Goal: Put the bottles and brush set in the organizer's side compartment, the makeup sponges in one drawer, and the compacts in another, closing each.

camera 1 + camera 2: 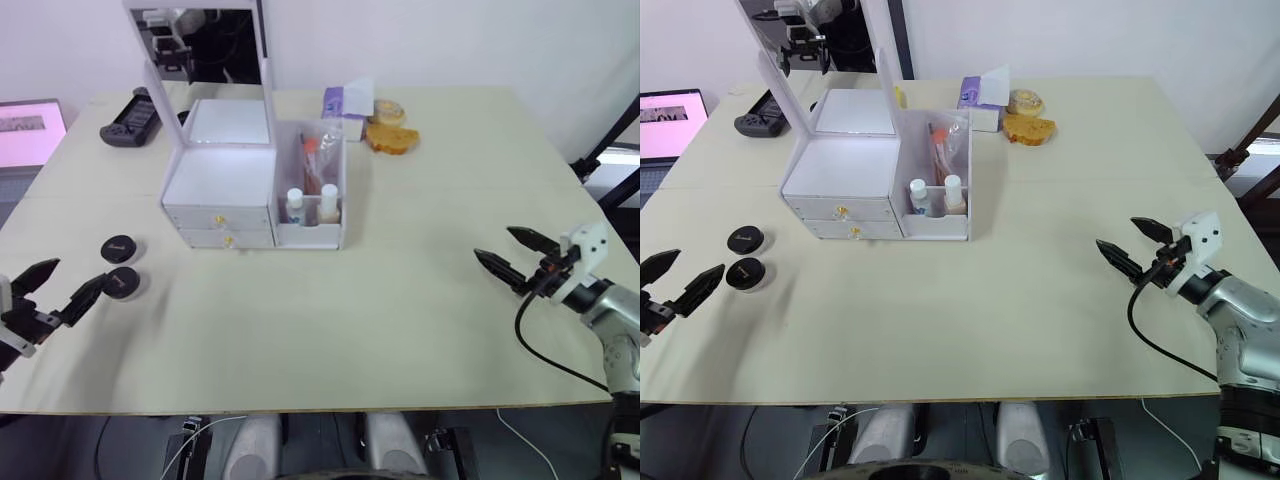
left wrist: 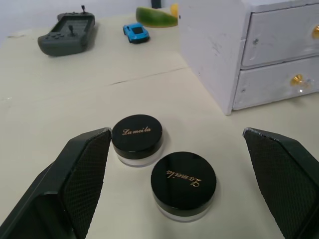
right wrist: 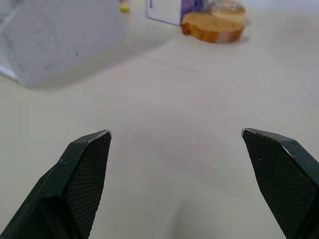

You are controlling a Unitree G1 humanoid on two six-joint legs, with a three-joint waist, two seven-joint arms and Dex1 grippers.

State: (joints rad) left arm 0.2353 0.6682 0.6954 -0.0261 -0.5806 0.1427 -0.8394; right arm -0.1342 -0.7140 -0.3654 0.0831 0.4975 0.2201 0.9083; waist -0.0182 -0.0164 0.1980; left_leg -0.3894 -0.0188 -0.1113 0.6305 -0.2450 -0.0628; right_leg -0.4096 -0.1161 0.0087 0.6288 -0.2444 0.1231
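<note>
- on the table's left side, the two compacts sit just beside each other, left of the organizer.
- left gripper is wide open, empty, facing them; right gripper gapes empty.
- bottles stand in the side compartment; both drawers look shut, so the compacts seem next, needing one drawer pulled open.

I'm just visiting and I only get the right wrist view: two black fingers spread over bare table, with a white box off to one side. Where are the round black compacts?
Observer: Both compacts sit on the table on the robot's left, beside the organizer.
Operator: Is anything holding them?
Observer: No. The left gripper is open and pointed at them, touching neither.
Operator: And the bottles?
Observer: Both bottles stand in the side compartment, with the brush set behind them.
</note>
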